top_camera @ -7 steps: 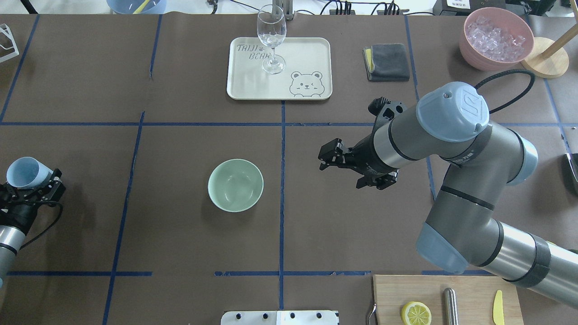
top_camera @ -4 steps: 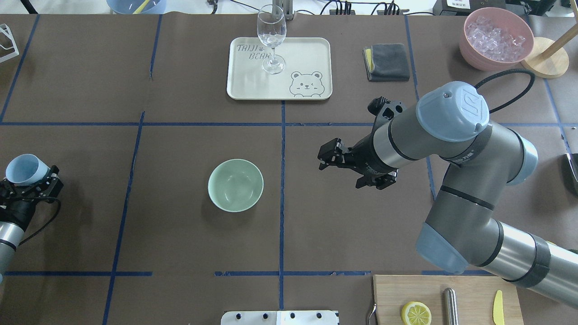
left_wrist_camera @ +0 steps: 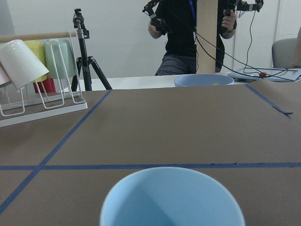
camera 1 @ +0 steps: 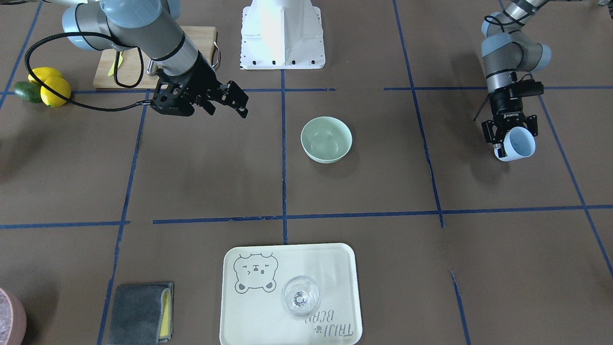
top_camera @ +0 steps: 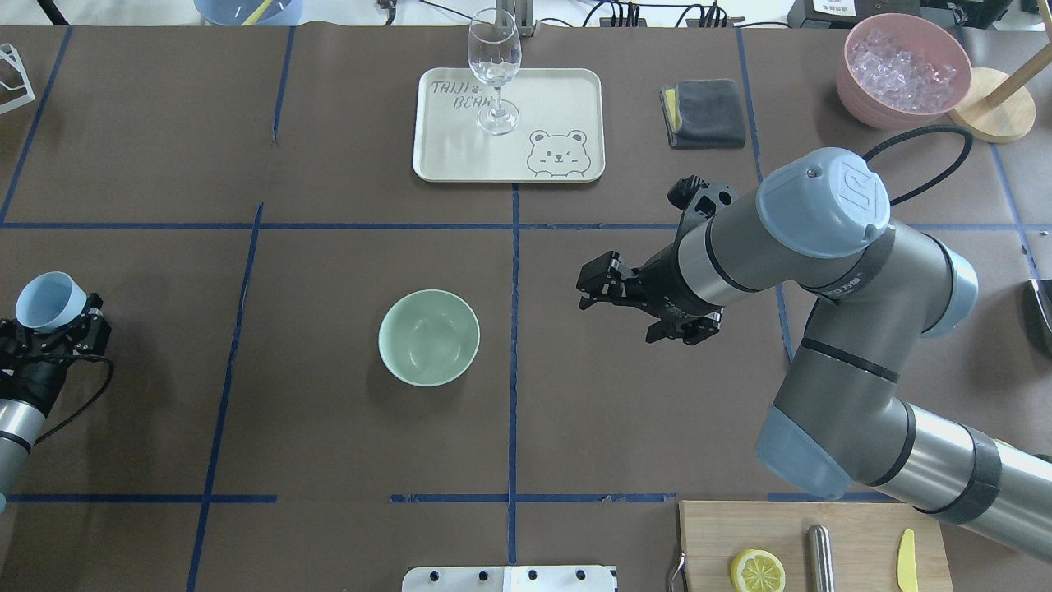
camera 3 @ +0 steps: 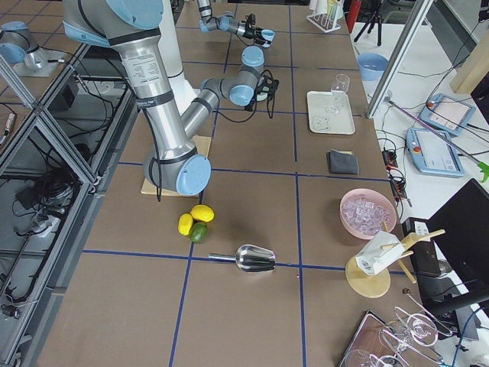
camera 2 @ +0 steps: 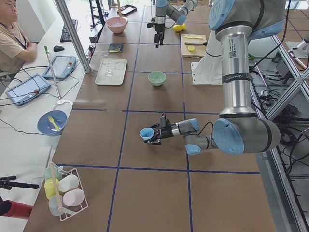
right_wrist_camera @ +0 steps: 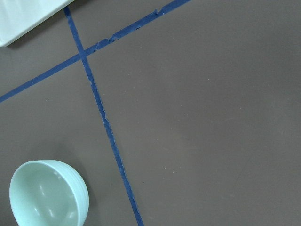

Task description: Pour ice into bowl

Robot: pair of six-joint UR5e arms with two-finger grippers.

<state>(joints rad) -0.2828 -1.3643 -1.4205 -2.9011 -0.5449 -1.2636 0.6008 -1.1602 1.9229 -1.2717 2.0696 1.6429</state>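
Closing on a light blue cup (camera 1: pixel 520 146), left claw (camera 1: pixel 511 138) hovers low at the tabletop's (top_camera: pixel 329 452) left edge; cup contents unclear. Right claw (top_camera: pixel 586 289) hangs parted, empty, right of the mint bowl (top_camera: pixel 428 337), mid-tabletop.

The brown paper table covering (top_camera: pixel 329 395) looked matt, the round pale mint-green bowl (top_camera: pixel 429 337) smooth and matt, the light blue cup (left_wrist_camera: pixel 171 197) smooth plastic, the stemmed wine glass (top_camera: pixel 494 59) clear and glossy, the folded grey cloth (top_camera: pixel 708 111) softly napped.

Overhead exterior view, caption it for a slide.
Left tool closes around a blue cup far left of the mint-green bowl; right tool hovers empty to its right.
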